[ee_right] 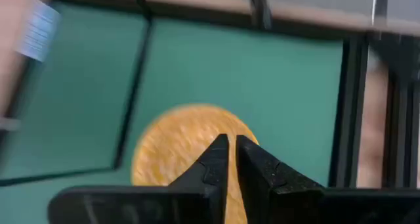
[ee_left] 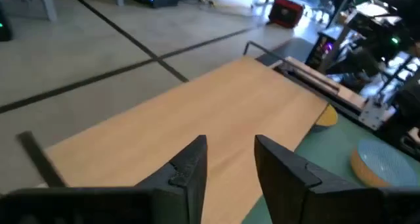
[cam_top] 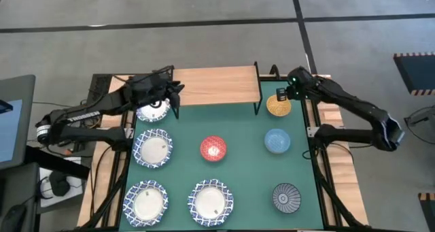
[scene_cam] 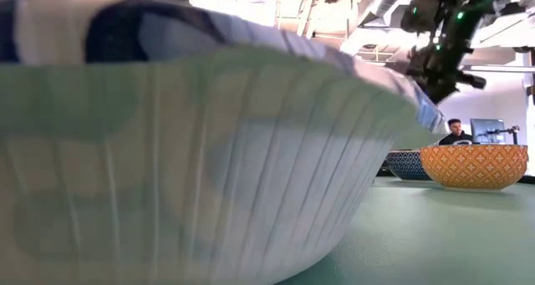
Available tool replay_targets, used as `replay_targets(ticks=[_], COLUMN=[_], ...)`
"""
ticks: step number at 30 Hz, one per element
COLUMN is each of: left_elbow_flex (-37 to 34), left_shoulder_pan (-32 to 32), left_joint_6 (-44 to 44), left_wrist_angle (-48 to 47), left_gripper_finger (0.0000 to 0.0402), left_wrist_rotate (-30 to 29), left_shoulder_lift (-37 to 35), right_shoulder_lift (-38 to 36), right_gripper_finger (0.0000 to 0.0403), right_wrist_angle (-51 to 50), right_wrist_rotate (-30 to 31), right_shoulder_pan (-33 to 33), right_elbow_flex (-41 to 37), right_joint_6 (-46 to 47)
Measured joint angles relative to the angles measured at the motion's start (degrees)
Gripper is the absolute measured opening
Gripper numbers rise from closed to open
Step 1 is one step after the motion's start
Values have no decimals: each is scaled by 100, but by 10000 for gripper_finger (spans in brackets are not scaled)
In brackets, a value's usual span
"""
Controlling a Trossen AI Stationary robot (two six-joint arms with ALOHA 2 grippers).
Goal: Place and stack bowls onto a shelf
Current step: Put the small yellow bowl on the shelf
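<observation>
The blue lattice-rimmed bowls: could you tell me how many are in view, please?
4. One sits partly under the left gripper by the shelf; one just nearer; two in the nearest row. Another could be hidden under an arm.

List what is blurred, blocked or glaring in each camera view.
High view: evenly lit and sharp, the green mat free of glare. Low view: a blue-rimmed bowl right against the lens fills most of the picture, soft and out of focus; the bright room behind washes out. Left wrist view: the shelf slightly soft. Right wrist view: motion-smeared, the orange-yellow bowl fuzzy.
</observation>
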Motion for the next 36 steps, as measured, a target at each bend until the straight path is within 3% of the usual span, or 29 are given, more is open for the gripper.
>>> replay_targets(ticks=[3,10,15,23,26,31,36], left_elbow_flex=[0,0,0,0,0,0,0], left_shoulder_pan=[78,289,411,482,480,491,493], left_joint_6=[37,8,75,413,500,476,809], left_wrist_angle=[-8,61,57,52,52,129,1021], left_gripper_finger=[117,117,117,117,117,116,116], left_wrist_rotate=[258,533,669,680,684,682,925], left_shoulder_lift=[274,654,661,647,647,647,735], right_shoulder_lift=[325,1034,1686,2342,2352,2014,1238], right_gripper_finger=[105,231,258,213,161,36,39], right_wrist_angle=[-126,-196,-305,201,300,333,201], right_wrist_rotate=[-293,-305,-314,-379,-371,-419,-9], right_shoulder_pan=[-366,-864,-880,-655,-558,-437,-241], right_elbow_flex=[0,2,-5,-447,-461,-433,-472], right_joint_6=[-57,319,269,245,243,209,558])
